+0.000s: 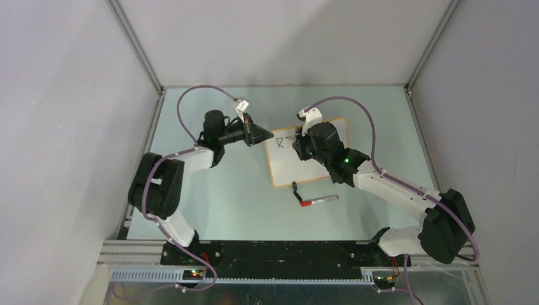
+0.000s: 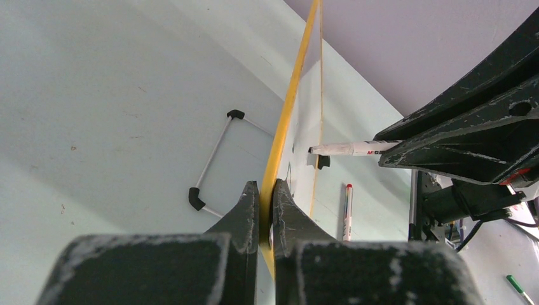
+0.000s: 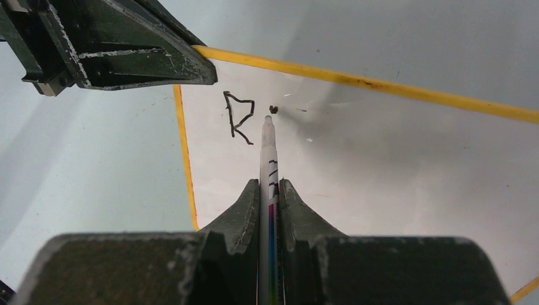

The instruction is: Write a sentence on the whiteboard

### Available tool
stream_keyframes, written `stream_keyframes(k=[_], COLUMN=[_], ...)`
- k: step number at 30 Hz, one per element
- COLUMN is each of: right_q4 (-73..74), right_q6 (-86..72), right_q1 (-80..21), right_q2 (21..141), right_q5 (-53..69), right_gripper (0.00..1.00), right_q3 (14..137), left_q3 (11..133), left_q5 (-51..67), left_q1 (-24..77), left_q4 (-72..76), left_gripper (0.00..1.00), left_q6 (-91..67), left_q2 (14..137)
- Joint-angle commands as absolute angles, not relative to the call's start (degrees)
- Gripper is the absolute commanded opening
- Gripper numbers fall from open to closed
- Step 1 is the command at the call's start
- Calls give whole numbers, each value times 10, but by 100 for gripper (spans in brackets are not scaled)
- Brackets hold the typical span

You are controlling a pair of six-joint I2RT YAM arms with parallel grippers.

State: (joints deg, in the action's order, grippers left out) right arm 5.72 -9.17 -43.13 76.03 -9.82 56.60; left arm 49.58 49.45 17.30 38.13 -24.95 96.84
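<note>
Jaws of the right gripper clench a white marker, its tip at the whiteboard just right of the sentence, so far a lone black "R". Jaws of the left gripper pinch the board's yellow-framed corner. The board is held above the tabletop between both arms.

I've got my left arm and right arm up: black joints, white links, a purple cable on each, green lights, and black fingers scuffed pale.
</note>
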Motion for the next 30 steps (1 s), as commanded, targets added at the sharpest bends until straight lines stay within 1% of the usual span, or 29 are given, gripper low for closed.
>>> stream_keyframes(k=[1, 30], right_q4=[46, 38], right_q6=[-92, -96], right_q1=[-434, -424], right_q2=[766, 785], right_q5=[-104, -100], right_gripper=[0, 0], right_q3=[567, 567], left_q3=[500, 504], left_q5=[442, 445], left_q1=[181, 181], left_q4=[332, 334], left_gripper=[6, 6], left_q6=[-191, -190], left_q2=[972, 982])
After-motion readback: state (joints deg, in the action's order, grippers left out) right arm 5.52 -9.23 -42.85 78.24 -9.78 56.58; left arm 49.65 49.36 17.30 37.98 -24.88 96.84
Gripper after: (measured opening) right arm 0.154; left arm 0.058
